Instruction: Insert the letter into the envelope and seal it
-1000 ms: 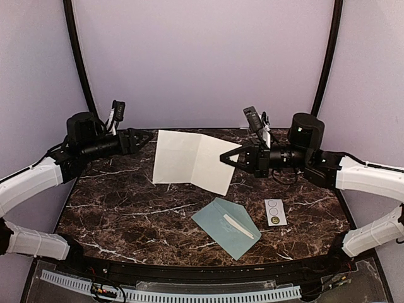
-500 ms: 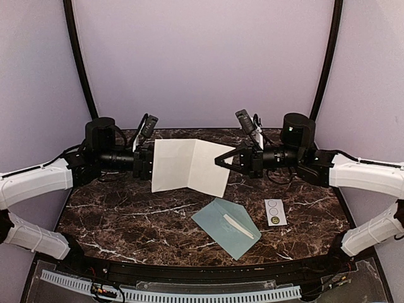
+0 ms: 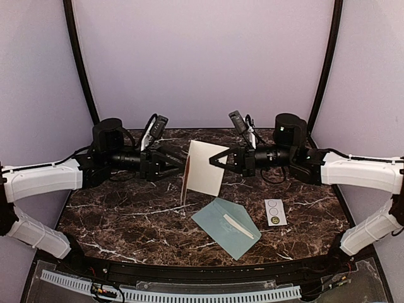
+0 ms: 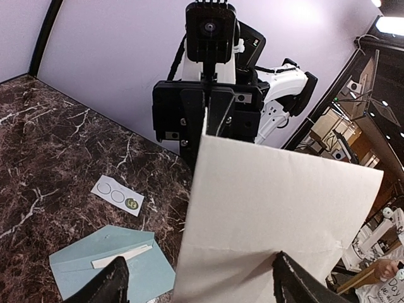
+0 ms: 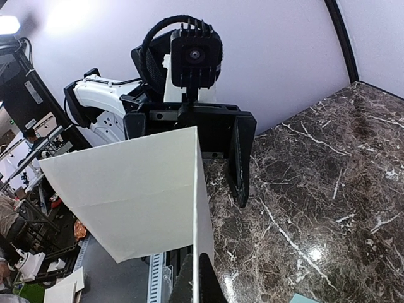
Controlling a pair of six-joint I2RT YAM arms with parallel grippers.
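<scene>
The letter (image 3: pixel 205 167), a creased off-white sheet, stands upright above the table, folded into a narrow V. My right gripper (image 3: pixel 216 159) is shut on its right edge; in the right wrist view the fingers (image 5: pixel 199 281) pinch the thin edge of the letter (image 5: pixel 132 189). My left gripper (image 3: pixel 178 161) is open at the sheet's left side. In the left wrist view the letter (image 4: pixel 271 214) fills the space between its spread fingertips (image 4: pixel 110 284). The pale blue-green envelope (image 3: pixel 222 228) lies flat on the table in front, flap open.
A small white strip with three circles (image 3: pixel 275 212) lies right of the envelope, also seen in the left wrist view as the strip (image 4: pixel 118 195). The dark marble table (image 3: pixel 120 208) ends at a curved front edge. Purple walls and black poles enclose the back.
Both arms moved toward each other. The letter went from standing spread open to standing folded in a narrow V. The left gripper came up to its left side, still open.
</scene>
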